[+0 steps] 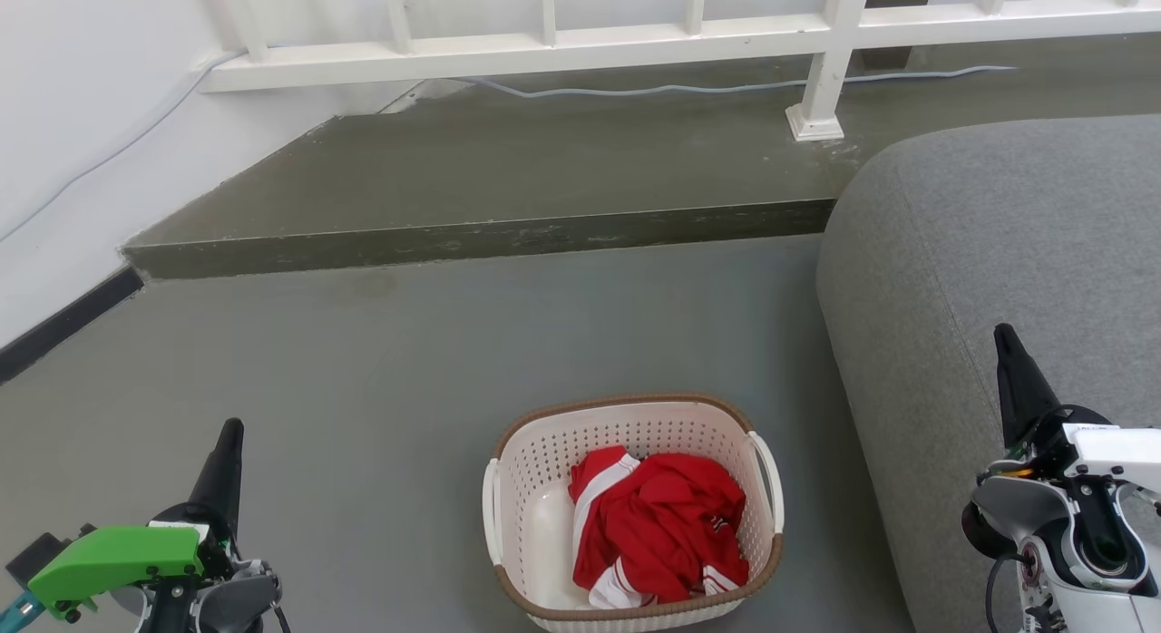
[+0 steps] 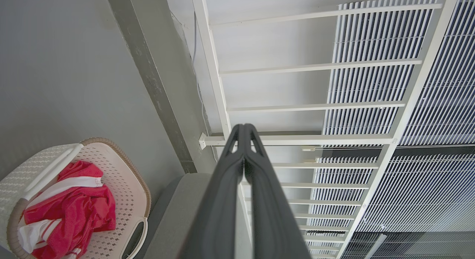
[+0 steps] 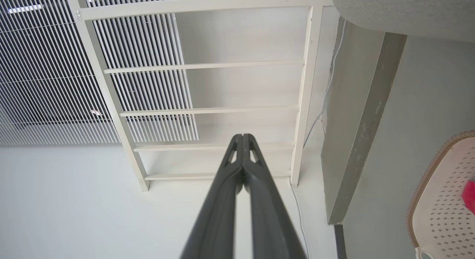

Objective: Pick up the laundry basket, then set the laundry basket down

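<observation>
We logged the left gripper (image 1: 232, 429) at the lower left of the head view. Its two long dark fingers were pressed together tip to tip, holding nothing and touching nothing. The left wrist view showed the same shut pair. The right gripper (image 1: 1003, 335) at the lower right was also closed tip to tip and empty, in front of the rounded grey fabric sofa (image 1: 998, 234).

The cream-white perforated plastic laundry basket (image 1: 544, 461), with its brown woven-look rim, sat on the grey floor (image 1: 363, 370). It was between the two grippers, well apart from both and just beside the sofa. A crumpled red garment with white stripes (image 1: 671, 524) lay inside and hid much of the basket's bottom.

The basket's near wall ran to the bottom edge of the head view. Both wrist views cut the basket off at the frame edge.
</observation>
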Controlling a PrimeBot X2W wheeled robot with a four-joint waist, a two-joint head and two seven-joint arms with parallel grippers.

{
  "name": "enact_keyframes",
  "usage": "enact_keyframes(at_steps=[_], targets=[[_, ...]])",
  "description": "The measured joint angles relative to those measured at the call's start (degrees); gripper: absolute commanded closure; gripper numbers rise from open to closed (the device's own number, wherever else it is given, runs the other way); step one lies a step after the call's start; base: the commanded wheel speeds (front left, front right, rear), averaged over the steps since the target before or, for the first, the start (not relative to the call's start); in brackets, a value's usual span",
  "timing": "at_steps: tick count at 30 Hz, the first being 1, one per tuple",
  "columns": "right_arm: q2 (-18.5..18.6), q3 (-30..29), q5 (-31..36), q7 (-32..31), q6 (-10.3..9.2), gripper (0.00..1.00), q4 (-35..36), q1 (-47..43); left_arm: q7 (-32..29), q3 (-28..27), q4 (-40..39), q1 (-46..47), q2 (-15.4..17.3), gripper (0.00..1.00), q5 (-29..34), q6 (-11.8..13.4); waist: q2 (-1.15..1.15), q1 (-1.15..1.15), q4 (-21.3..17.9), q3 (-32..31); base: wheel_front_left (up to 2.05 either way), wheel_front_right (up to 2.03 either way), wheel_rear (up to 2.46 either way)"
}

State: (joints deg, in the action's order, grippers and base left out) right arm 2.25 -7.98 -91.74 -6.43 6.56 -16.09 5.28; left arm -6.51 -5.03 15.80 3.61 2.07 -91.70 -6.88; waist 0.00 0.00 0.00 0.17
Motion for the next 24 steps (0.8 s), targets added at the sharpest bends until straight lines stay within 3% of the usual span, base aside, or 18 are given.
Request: enact_keyframes(at_steps=[24], targets=[[0.0, 0.0, 0.0, 0.0, 0.0, 1.0, 0.0, 0.0, 0.0, 0.0, 0.0, 0.0, 0.0, 1.0, 0.0, 0.0, 0.0, 0.0, 0.0, 0.0, 0.0, 0.0, 0.0]])
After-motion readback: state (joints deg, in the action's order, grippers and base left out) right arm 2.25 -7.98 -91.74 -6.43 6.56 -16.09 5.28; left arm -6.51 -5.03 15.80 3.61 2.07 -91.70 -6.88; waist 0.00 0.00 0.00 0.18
